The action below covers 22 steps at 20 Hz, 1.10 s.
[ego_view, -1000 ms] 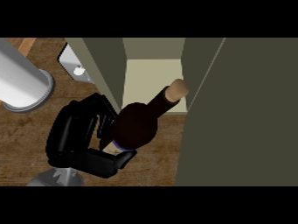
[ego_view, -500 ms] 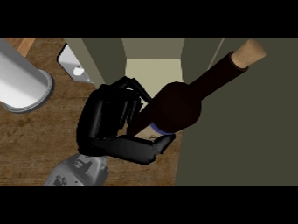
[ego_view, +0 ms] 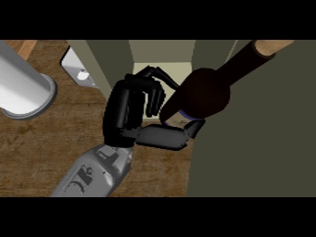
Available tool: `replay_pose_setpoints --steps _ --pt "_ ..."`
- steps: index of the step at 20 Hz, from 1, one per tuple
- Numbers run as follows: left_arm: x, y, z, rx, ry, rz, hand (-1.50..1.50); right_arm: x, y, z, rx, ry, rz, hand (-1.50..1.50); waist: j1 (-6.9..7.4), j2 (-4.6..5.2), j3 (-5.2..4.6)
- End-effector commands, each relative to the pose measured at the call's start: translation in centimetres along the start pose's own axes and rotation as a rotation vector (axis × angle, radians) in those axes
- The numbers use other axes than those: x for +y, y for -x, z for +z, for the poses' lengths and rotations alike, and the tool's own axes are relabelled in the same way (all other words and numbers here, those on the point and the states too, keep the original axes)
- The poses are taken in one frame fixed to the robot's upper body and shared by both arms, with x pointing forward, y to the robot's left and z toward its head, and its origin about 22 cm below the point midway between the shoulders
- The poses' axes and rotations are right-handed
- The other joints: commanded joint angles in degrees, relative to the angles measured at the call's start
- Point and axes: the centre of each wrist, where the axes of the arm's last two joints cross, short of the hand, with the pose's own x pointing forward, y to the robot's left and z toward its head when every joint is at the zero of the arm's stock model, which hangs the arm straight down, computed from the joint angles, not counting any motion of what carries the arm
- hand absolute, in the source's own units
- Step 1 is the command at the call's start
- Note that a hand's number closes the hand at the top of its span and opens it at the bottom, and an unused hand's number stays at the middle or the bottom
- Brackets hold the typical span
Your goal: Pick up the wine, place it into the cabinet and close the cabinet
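The wine bottle (ego_view: 205, 95) is dark, with a tan top (ego_view: 273, 46) and a purple band just below its shoulder. It is tilted, its neck pointing to the upper right across the open cabinet door (ego_view: 269, 148). My left hand (ego_view: 129, 111) is shut on it from the left: the fingers (ego_view: 150, 81) curl round the far side and the thumb (ego_view: 164, 137) lies across the near side. The olive cabinet (ego_view: 111, 60) stands open, and its pale inside (ego_view: 161, 53) shows just beyond the hand. My right hand is not in view.
A thick pale grey cylinder (ego_view: 13, 83) crosses the upper left, over the wooden counter (ego_view: 44, 148). A small white plate with a knob (ego_view: 79, 69) sits beside the cabinet's left wall. The open door fills the right side.
The bottle has risen toward the camera and swung its neck further up and right, in front of the door. My left hand has moved up and right with it.
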Motion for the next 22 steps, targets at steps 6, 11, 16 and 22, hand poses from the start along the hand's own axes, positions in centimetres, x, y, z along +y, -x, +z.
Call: replay_pose_setpoints --steps 6,11,16,22 --pt "-0.6 1.2 -2.5 -0.001 -0.029 -0.033 1.50 0.8 -0.7 0.5 -0.044 -0.019 -0.031 -1.50 0.22 0.04 -0.01" --pt "-0.2 3.8 -2.2 0.031 -0.075 0.019 1.50 0.5 -1.3 1.0 -0.057 -0.029 -0.045 -1.50 -0.18 0.12 -0.02" --pt "-1.0 4.5 0.5 0.006 -0.113 0.024 1.50 0.4 -2.7 1.5 -0.044 -0.041 -0.047 -1.50 0.17 -0.08 -0.03" --pt "1.5 8.6 -0.4 0.029 -0.092 -0.086 1.50 -0.2 -1.5 0.6 -0.053 -0.019 -0.023 -1.50 0.20 0.07 -0.01"
